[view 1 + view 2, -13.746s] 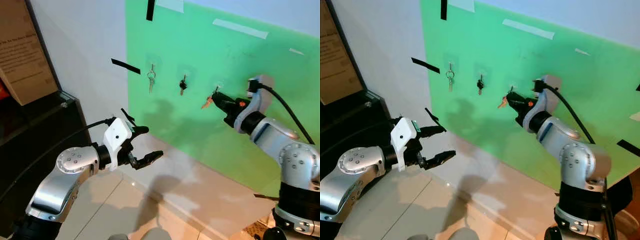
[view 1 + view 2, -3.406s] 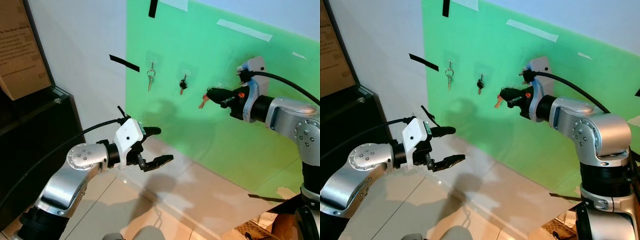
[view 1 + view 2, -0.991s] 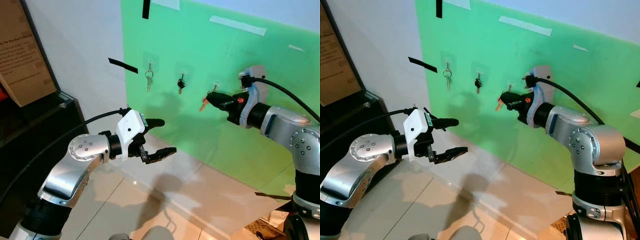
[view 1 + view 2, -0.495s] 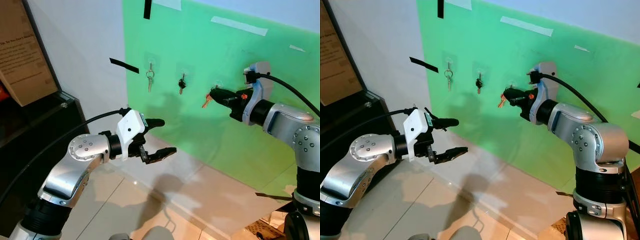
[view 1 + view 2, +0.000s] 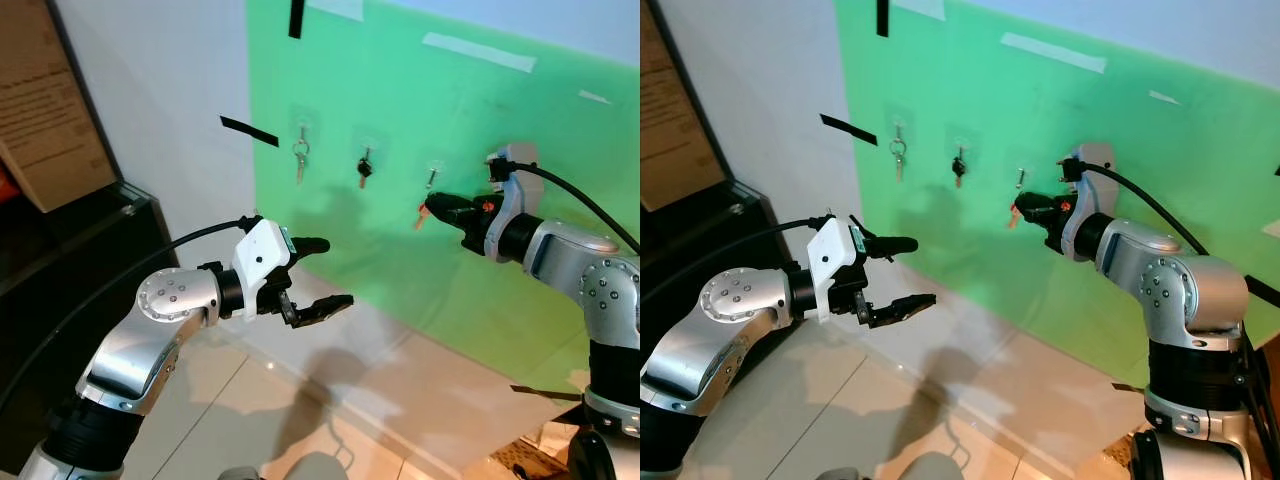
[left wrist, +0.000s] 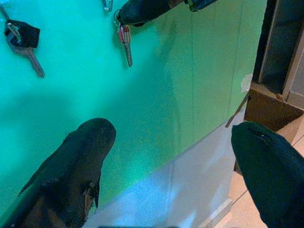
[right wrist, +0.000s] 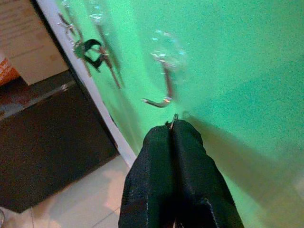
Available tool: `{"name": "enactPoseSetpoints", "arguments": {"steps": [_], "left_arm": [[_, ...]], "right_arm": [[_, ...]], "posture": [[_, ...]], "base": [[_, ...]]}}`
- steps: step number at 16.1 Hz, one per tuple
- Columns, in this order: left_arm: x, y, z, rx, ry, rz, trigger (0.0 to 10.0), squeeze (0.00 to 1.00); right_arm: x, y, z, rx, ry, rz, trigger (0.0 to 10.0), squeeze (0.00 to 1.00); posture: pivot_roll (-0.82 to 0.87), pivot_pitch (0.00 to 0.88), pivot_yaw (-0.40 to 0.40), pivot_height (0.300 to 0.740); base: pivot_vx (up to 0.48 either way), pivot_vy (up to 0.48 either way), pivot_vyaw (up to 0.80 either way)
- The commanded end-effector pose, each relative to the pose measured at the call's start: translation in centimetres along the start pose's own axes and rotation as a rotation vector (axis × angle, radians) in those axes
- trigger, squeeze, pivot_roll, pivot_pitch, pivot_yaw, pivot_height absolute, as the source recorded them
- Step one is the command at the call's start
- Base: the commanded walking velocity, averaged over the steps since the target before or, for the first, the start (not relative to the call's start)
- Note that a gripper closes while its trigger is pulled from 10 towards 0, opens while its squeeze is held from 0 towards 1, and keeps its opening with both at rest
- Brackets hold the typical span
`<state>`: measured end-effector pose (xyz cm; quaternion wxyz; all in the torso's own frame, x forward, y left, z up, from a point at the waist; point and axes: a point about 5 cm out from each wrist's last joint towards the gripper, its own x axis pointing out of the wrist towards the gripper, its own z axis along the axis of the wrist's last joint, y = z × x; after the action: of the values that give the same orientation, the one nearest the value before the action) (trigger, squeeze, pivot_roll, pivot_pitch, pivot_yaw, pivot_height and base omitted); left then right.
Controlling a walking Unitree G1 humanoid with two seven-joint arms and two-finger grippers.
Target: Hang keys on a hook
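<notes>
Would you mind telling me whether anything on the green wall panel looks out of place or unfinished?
Two of the clear hooks carry keys, but the third clear hook is bare. The red-headed key hangs below it, pinched in the right gripper, its ring not yet over the hook. Nothing looks damaged.

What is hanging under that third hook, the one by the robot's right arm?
Nothing hangs on the third hook. Just below it the right fingers pinch a key ring; a red key dangles beneath them. The ring itself is mostly hidden between the fingers.

Green wall panel (image 5: 420,90) with black tape strips (image 5: 249,131), brown cardboard box on dark cabinet (image 5: 60,260), glossy tiled floor (image 5: 300,420).
</notes>
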<state>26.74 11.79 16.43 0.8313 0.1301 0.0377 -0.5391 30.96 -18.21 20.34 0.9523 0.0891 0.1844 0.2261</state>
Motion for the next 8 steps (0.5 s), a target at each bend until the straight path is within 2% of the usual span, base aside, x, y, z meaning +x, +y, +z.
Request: {"name": "enactPoseSetpoints", "arguments": {"steps": [1,4,6,8], "left_arm": [[0.1,-0.1,0.2,0.005,-0.004,-0.01,10.0,0.0],[0.1,-0.1,0.2,0.004,-0.005,-0.009,10.0,0.0],[0.1,-0.1,0.2,0.003,-0.006,-0.009,10.0,0.0],[0.1,-0.1,0.2,0.002,-0.006,-0.009,10.0,0.0]], "right_arm": [[-0.2,-0.9,-0.1,0.06,-0.015,-0.045,10.0,0.0],[-0.2,-1.0,0.1,0.179,-0.066,-0.017,10.0,0.0],[-0.4,-0.2,-0.1,0.203,-0.071,0.061,10.0,0.0],[-0.3,0.4,-0.4,0.236,-0.071,0.087,10.0,0.0]], "posture": [[0.04,0.0,-0.068,0.74],[0.04,0.0,-0.072,0.74],[0.04,0.0,-0.073,0.74],[0.04,0.0,-0.075,0.74]], "base": [[0.0,0.0,0.0],[0.0,0.0,0.0],[0.0,0.0,0.0],[0.0,0.0,0.0]]}}
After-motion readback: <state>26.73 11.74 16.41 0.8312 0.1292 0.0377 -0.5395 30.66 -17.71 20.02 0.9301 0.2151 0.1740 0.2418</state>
